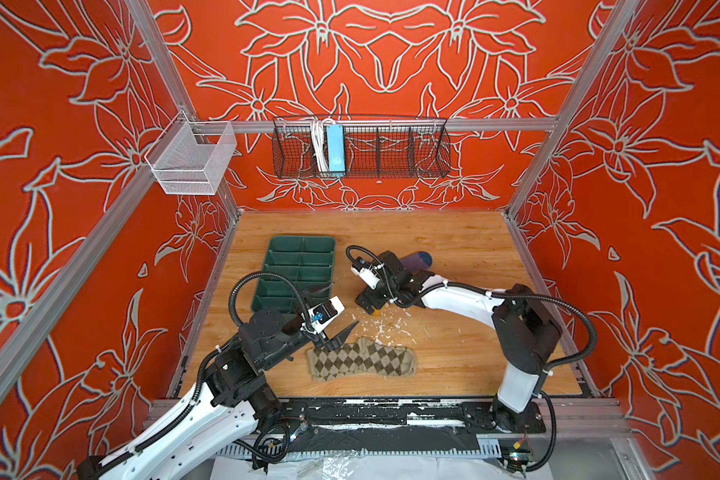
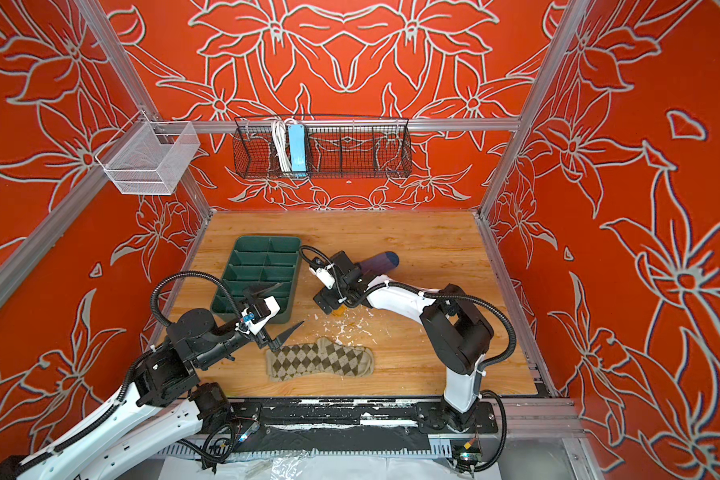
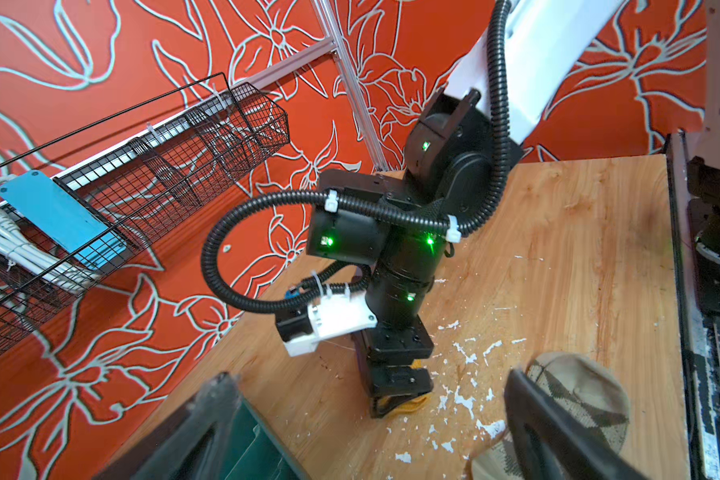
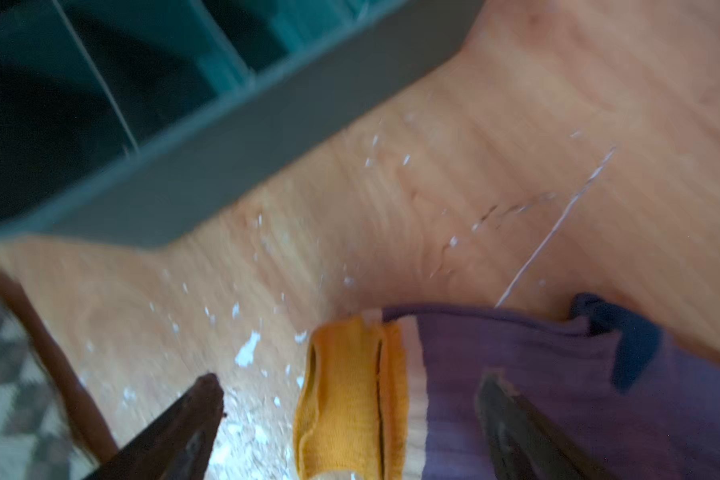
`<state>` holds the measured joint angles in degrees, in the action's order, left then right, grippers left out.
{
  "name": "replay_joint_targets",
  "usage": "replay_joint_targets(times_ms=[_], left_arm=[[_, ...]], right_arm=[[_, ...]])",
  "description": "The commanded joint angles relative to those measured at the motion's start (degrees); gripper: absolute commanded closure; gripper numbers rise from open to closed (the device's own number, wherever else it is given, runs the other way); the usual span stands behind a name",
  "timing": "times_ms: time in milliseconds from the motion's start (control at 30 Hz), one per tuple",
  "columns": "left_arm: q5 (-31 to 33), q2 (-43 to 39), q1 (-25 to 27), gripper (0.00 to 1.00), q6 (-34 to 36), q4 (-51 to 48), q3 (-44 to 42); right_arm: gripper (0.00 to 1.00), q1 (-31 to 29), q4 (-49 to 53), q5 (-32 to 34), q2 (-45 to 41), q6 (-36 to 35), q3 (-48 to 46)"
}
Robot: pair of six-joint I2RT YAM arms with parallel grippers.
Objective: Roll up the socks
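Argyle sock: lay flat and unrolled on the near part of the counter. It was beige with olive diamonds and had a heel bump on its far edge.
Left tool: hung just above that sock's left end, jaws spread wide and nothing between them.
White flecks: lay scattered on the wood between the two socks.
Right tool: stood low over the mustard cuff, one jaw to either side of the band, spread and pinching nothing.
Purple sock: lay farther back at mid-counter, well apart from the argyle one. In both top views it was mostly hidden under the right arm, with only the navy toe end showing beyond the wrist.
Green tray: sat at the far left, divided into compartments, with its near corner beside the left tool.
Handling (judged): both socks looked light and limp, knit that would drape and stretch rather than hold a shape. Neither seemed fragile. Either would probably slide on the smooth wood if pushed.
Hold (judged): the cuff seemed the firmest place to pinch, taking both layers at once. The socks would probably need laying together before any roll could start.
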<state>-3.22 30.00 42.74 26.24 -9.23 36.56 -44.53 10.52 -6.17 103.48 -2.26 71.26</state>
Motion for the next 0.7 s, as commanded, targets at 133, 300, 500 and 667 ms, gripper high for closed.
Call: replay_joint_targets(times_ms=[133,300,500,667], left_arm=[[7.90,5.17,-0.03,0.01,-11.97,0.48,3.64],[9.73,13.14,-0.11,0.02,-16.36,-5.08,9.98],[10.96,16.01,-0.11,0.02,-17.92,-3.79,10.16],[11.72,15.75,-0.11,0.02,-18.11,-2.02,9.06]], right_arm=[[0.02,9.12,16.58,3.31,-3.54,28.58,7.14],[0.05,20.98,19.14,-5.59,-2.84,44.49,5.46],[0.03,22.56,20.56,-3.91,5.20,39.63,12.49],[0.02,23.10,21.39,-4.35,13.08,37.65,18.95]])
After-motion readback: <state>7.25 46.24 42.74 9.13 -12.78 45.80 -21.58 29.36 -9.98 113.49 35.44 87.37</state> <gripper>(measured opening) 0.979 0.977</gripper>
